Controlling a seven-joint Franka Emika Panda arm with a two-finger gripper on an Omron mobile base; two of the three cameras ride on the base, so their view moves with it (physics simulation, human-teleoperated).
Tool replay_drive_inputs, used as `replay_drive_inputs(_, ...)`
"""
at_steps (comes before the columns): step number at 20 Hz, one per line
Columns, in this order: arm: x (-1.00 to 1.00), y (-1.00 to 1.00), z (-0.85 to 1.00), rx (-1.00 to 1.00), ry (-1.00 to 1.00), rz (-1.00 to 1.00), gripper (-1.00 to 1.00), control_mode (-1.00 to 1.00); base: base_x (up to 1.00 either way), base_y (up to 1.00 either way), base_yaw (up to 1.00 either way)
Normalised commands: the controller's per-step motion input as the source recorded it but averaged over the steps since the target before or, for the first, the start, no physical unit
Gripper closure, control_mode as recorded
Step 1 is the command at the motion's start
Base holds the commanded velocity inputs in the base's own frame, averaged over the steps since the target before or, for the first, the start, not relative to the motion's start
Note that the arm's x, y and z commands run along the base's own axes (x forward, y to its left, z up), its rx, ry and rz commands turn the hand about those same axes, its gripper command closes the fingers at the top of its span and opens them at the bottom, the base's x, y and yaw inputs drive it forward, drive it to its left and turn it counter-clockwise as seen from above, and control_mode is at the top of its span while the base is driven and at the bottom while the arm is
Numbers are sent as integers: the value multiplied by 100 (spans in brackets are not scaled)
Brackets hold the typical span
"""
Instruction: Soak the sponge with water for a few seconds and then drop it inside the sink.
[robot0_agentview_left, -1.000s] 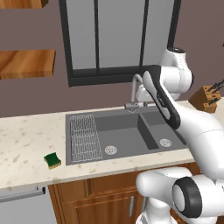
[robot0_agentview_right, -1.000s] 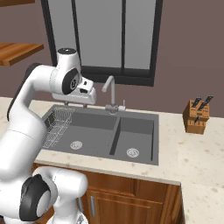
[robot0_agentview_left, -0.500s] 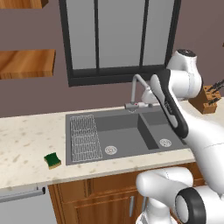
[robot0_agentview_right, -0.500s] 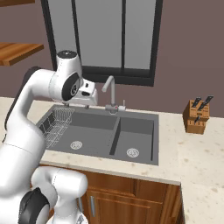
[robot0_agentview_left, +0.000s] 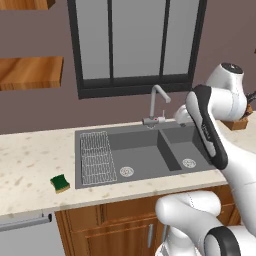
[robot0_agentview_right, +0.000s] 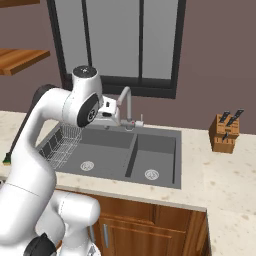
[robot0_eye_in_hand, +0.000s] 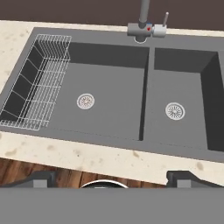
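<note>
— So, where are the edges, and how much room is there to move?

— Well, the sink (robot0_agentview_left: 145, 155) is a dark grey double basin sunk into the speckled counter (robot0_agentview_left: 30, 165). Its front rim runs parallel to the counter's front edge, with a strip of counter between them. A ridge (robot0_eye_in_hand: 143, 113) divides the two basins, and each has a round drain (robot0_eye_in_hand: 85, 101). The wire rack (robot0_eye_in_hand: 37, 83) fills the left end of the left basin, against its wall. The rest of both basins is bare floor. The faucet (robot0_agentview_left: 156, 102) rises from the back rim just above the divider, its spout curving toward the front.

— And the sponge?

— It lies flat on the counter, left of the sink and near the front edge, close to the rim: sponge (robot0_agentview_left: 60, 183), green side up, yellow showing along its front. Its long axis runs diagonally, roughly from front left to back right. Nothing touches it.

— The fingers?

— From the hand view, the gripper (robot0_eye_in_hand: 112, 177) has its two dark fingertips (robot0_eye_in_hand: 41, 178) set far apart at the bottom corners, spread wide, with nothing between them. It holds nothing and touches nothing. It looks down over the sink from the front. A knife block (robot0_agentview_right: 225, 132) stands on the counter well to the right.
</note>
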Motion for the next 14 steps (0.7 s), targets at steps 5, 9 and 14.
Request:
replay_drive_inputs(5, -3, -26, 0, 0, 0, 3, -100, -100, 0, 0, 0)
replay_drive_inputs(9, -1, -24, 0, 0, 0, 3, -100, -100, 0, 0, 0)
replay_drive_inputs(14, 0, -25, 0, 0, 0, 4, -100, -100, 0, 0, 0)
